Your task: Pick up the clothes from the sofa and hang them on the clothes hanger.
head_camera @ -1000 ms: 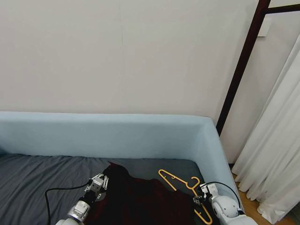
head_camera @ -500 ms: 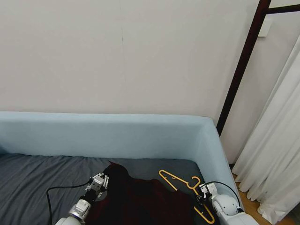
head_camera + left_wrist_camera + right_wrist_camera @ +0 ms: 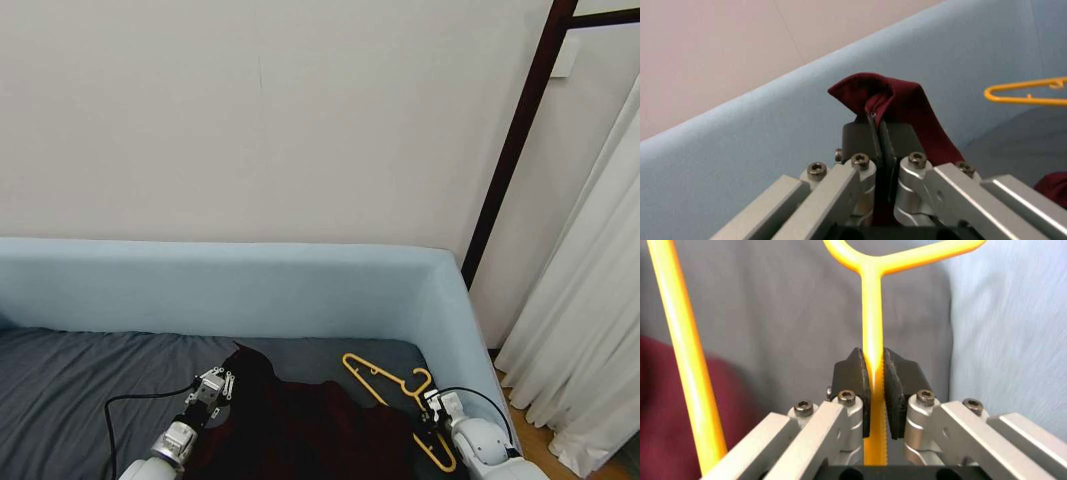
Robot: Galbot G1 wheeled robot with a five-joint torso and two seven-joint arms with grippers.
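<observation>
Maroon cloth garment (image 3: 300, 430) is lying on the pale blue sofa (image 3: 250, 290), one corner pinched in the left gripper (image 3: 212, 385); right gripper (image 3: 428, 412) is clamping the orange plastic hanger (image 3: 871, 315) just beside it. Both grasps look done, with threading and hanging not yet started. Wrist views are confirming the jaws closed tight, while the head view is leaving that unclear.

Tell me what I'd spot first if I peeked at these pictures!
The bright yellow hanger jumps out at the right end of the pale blue sofa, one shoulder arm pinched by the fingers of the right gripper. Next comes the dark red garment heaped on the grey seat beside it, with one fold clamped in the left gripper.
</observation>
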